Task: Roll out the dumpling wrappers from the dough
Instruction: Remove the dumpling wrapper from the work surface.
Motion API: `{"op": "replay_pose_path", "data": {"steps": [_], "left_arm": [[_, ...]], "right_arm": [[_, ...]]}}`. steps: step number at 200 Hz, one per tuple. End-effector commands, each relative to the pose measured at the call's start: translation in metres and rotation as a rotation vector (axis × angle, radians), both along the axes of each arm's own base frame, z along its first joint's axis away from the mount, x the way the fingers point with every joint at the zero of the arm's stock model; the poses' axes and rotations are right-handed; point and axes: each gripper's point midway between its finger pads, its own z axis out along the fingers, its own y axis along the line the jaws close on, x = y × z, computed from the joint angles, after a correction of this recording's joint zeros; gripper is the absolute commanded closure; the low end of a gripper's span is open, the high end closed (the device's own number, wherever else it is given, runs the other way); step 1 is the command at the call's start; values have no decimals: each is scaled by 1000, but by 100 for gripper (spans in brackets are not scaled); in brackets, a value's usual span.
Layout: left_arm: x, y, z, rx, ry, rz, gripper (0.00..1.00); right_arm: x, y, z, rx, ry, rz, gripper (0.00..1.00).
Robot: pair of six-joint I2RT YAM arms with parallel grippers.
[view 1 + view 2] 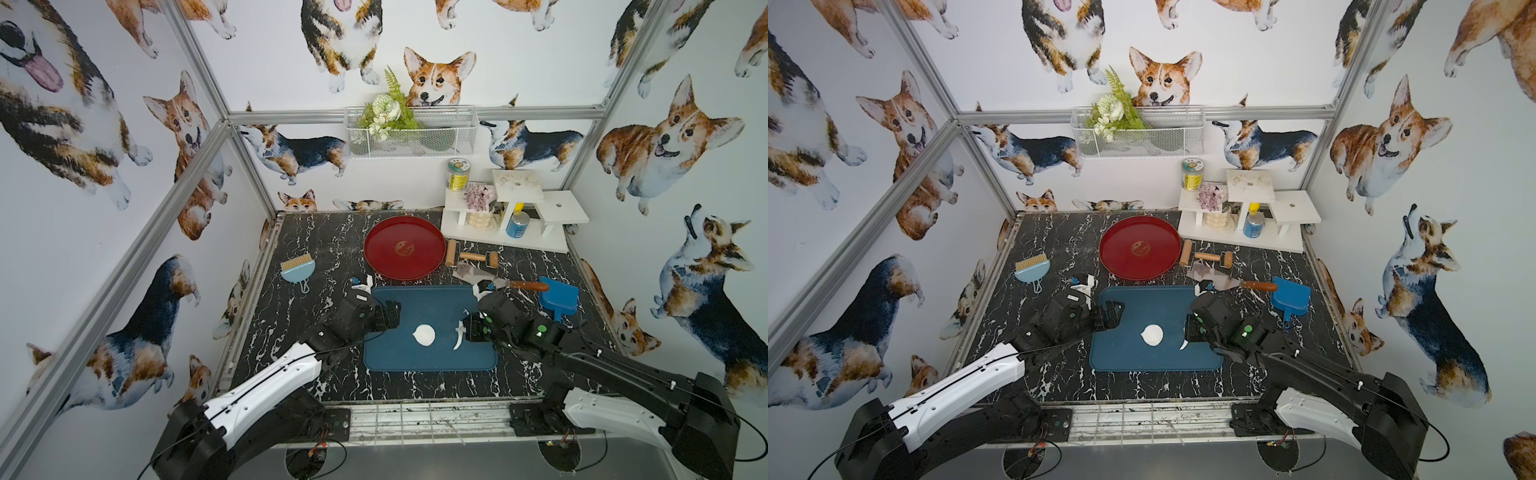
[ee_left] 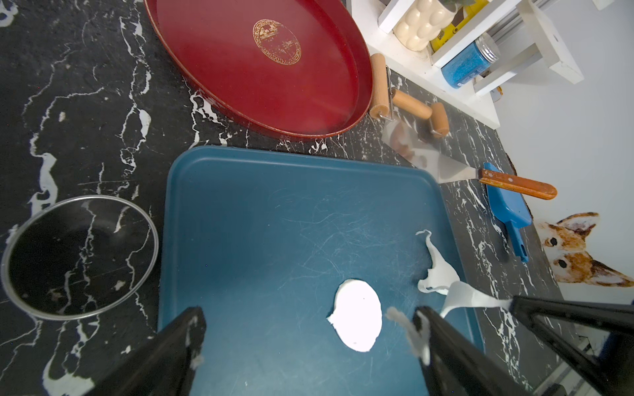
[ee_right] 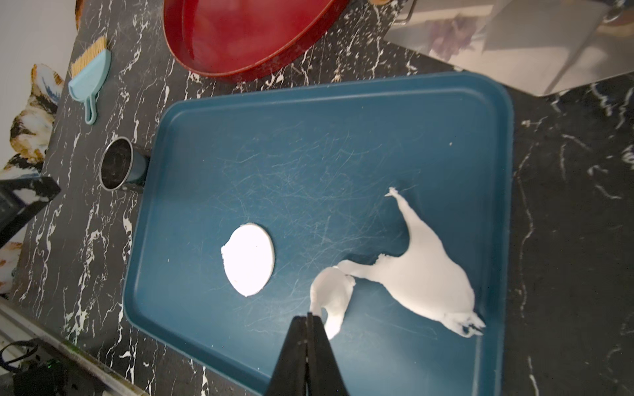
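Observation:
One dumpling wrapper (image 1: 424,334) (image 1: 1152,335), a small round white disc, lies flat in the middle of the blue tray (image 1: 415,301). It shows too in the wrist views (image 2: 358,315) (image 3: 248,259). The dough (image 3: 422,274) (image 2: 442,274) is a ragged white scrap near the tray's right edge. One strip of it is lifted and pinched in my right gripper (image 3: 310,317) (image 1: 467,332), which is shut on it. My left gripper (image 2: 307,319) (image 1: 392,313) hovers open over the tray's left part, just beside the disc, with dough crumbs stuck on its fingers (image 2: 420,329).
A red plate (image 1: 404,247) stands behind the tray. A wooden roller (image 1: 473,257), a metal scraper (image 1: 498,282) and a blue dustpan (image 1: 559,297) lie to the back right. A metal ring cutter (image 2: 79,257) sits by the tray's left edge. A brush (image 1: 296,266) lies far left.

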Motion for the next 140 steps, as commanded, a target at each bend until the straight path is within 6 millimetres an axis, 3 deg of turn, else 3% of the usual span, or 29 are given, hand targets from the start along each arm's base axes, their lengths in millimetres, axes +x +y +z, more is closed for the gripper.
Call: {"op": "replay_pose_path", "data": {"steps": [1,53,79,114,140], "left_arm": [[2,-3,6,-17,-13,-1,0],[3,-3,7,-16,-14,1,0],[4,-3,6,-12,-12,-1,0],[4,-5,5,-13,-8,-8,0],[4,-5,5,-13,-10,-7,0]], "right_arm": [[13,-11,1,-29,-21,-27,91],[32,-19,-19,-45,-6,-28,90],[31,-20,-46,-88,60,-27,85],[34,-30,-59,-111,85,-66,67],[38,-35,-55,-101,75,-83,60]]}}
